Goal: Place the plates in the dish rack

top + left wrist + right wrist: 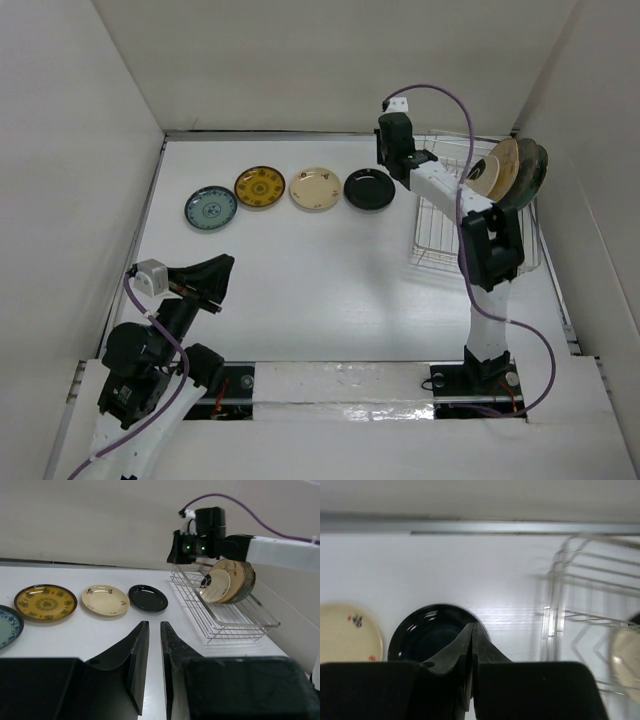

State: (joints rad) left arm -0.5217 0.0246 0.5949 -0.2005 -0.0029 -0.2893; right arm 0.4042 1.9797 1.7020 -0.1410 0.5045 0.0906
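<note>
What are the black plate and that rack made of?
The black plate looks like glazed ceramic: glossy, with bright reflections on its rim. The dish rack looks like thin metal wire, pale or silvery; coated or bare, I cannot tell.

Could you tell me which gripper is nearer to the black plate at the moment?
The right. The right gripper is close to the black plate, between it and the dish rack; the left gripper is far off, at the table's near left.
</note>
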